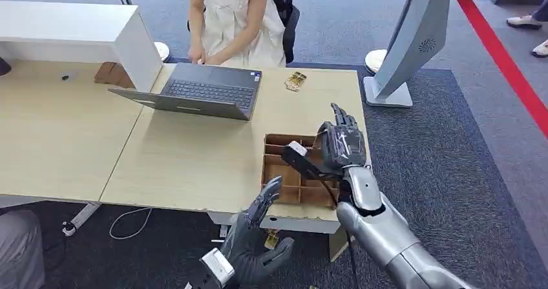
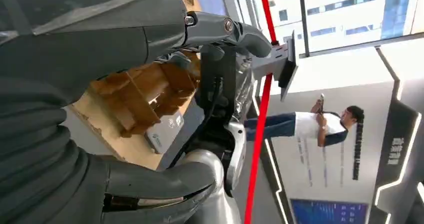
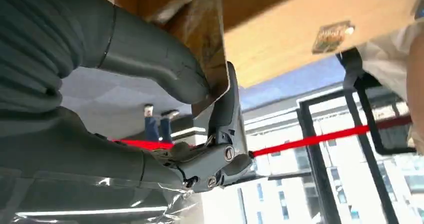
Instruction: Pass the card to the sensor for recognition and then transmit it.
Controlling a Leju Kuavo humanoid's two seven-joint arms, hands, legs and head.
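My right hand [image 1: 341, 145] hovers over a compartmented cardboard box [image 1: 279, 172] at the table's near right corner. It pinches a card [image 3: 206, 31] between thumb and a finger; the card's pale corner [image 1: 296, 149] sticks out to the left. My left hand [image 1: 255, 237] is below the table's front edge, palm facing inward, fingers spread, holding nothing. From the left wrist view I see the box [image 2: 137, 96] from above, with my right hand [image 2: 225, 83] above it. A second card [image 1: 295, 81] lies on the table beside the laptop. In the left wrist view a small white sensor lies beside the box.
An open laptop [image 1: 200, 92] sits at the table's far side in front of a seated person in white [image 1: 236, 17]. A white kiosk stand [image 1: 404, 50] rises right of the table. A small golden item [image 1: 271, 239] shows beside my left thumb, below the table edge.
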